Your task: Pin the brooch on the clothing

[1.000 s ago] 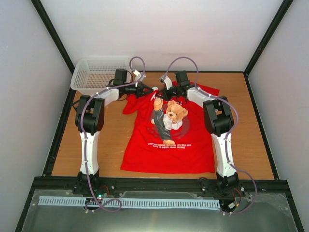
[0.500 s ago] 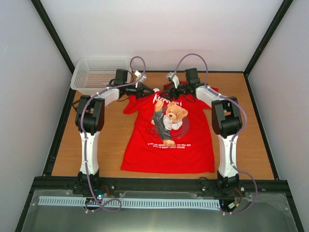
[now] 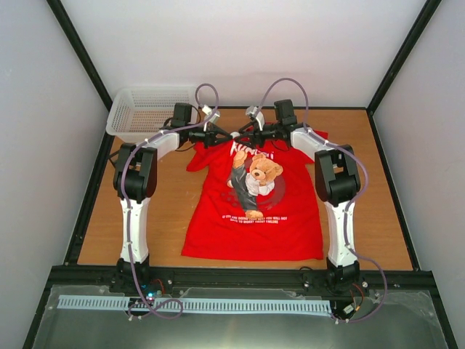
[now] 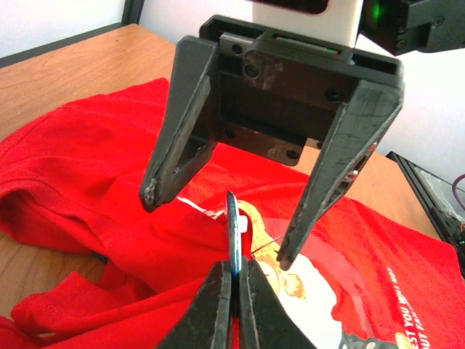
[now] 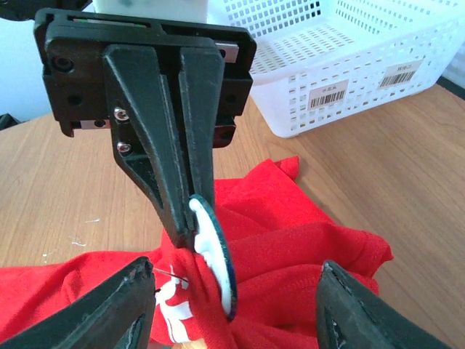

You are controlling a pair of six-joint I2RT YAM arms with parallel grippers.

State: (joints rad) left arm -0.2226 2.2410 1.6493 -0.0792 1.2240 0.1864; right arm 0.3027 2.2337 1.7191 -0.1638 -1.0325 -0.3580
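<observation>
Quick status from my end: the left hand is clenched tight on the tiny round dark-blue brooch, pinching it by the lower rim so the disc stands upright and edge-on to the left wrist cam. It's hovering over the collar end of the bright red short-sleeved T-shirt with the kicking teddy bear print, which lies flat on the brown wooden desk except up top, where the cloth is bunched up against the brooch. The right hand faces the left one head-on with its fingers spread wide, gripping nothing. What matters for the next move is that the brooch sits right in the gap between those two open fingers, roughly centred, so the right hand is already straddling it and doesn't need to go hunting. I can make out a thin wire needle poking sideways off the back of the disc, so its long axis looks to run across the gap, finger to finger, not toward the right wrist. My guess is the right hand's job is to come in on the fabric or the clasp while the left keeps the disc steady. I can't tell yet whether the needle has gone through the cloth. The white plastic mesh basket sits off at the far left corner, well out of the way.
</observation>
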